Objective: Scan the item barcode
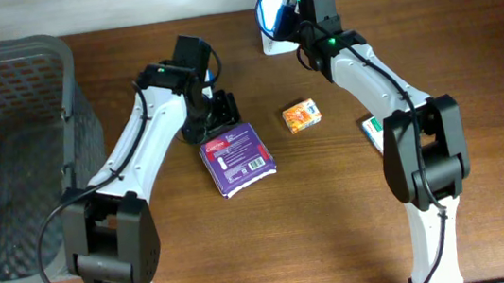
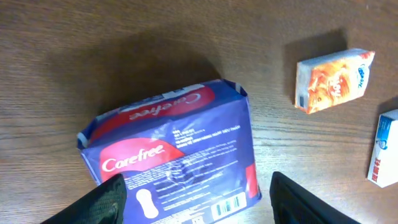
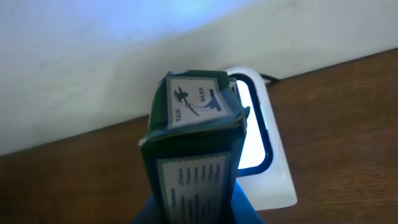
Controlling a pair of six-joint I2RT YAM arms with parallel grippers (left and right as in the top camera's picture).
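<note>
Right wrist: pinched green box (image 3: 194, 146) in right gripper (image 3: 193, 214) before scanner (image 3: 281, 186); left wrist: hung left gripper (image 2: 199, 205), jaws spread, above Carefree pack (image 2: 177, 140).

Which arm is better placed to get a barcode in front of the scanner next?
Right. The right gripper is shut on a dark green box held close by the lit scanner. The left gripper hangs open over the Carefree pack lying on the table, away from the scanner.

Wooden table (image 1: 336, 208): basket (image 1: 72, 105), purple pack (image 1: 240, 157), orange box (image 1: 301, 116), white box (image 1: 371, 128), scanner (image 1: 266, 16).
</note>
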